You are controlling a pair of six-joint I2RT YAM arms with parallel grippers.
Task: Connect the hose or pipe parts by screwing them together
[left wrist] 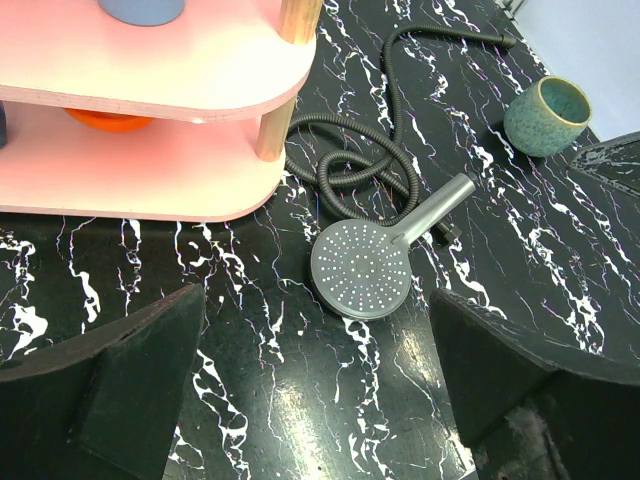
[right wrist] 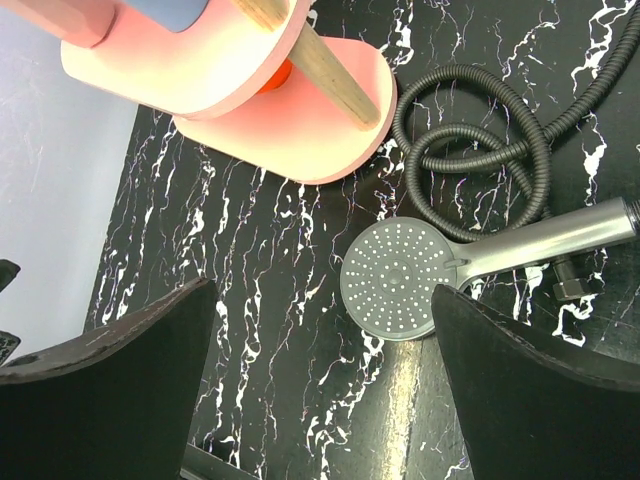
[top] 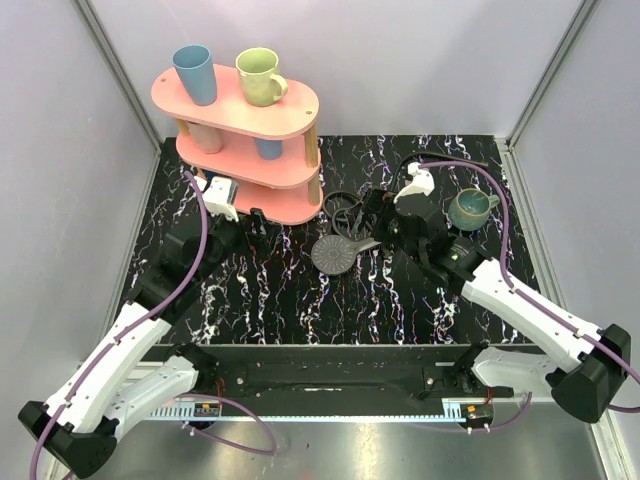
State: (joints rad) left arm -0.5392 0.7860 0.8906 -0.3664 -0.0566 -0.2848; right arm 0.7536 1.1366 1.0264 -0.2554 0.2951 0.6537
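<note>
**Hose and shower head unjoined; both grippers empty**

The shower head (left wrist: 364, 268) lay face up on the table (left wrist: 250, 390), near its middle, just in front of the pink shelf (left wrist: 150, 60). Its handle (left wrist: 440, 205) pointed away towards the mug (left wrist: 545, 115). The hose (left wrist: 350, 165) lay in loose loops beside the shelf foot, directly behind the head, and the handle appeared to rest across one strand. One end fitting, a small nut (right wrist: 570, 290), sat just beside the handle's free end in the right wrist view. The far end trailed off towards the back of the table.

The left gripper (left wrist: 320, 395) and right gripper (right wrist: 325, 385) both stood spread wide above the table, pinching nothing and clear of both parts.

Assessment of handling: the head looked rigid and light, with a smooth, rounded handle likely to slip or roll under the pads. The best hold appeared to be mid-handle, across its width, leaving the threaded tip free. The hose looked limp and springy; held mid-length, its end would droop and wander. It should be taken right behind the nut, so that the fitting could be aimed and turned. The loops might drag or snag on the shelf post.
</note>
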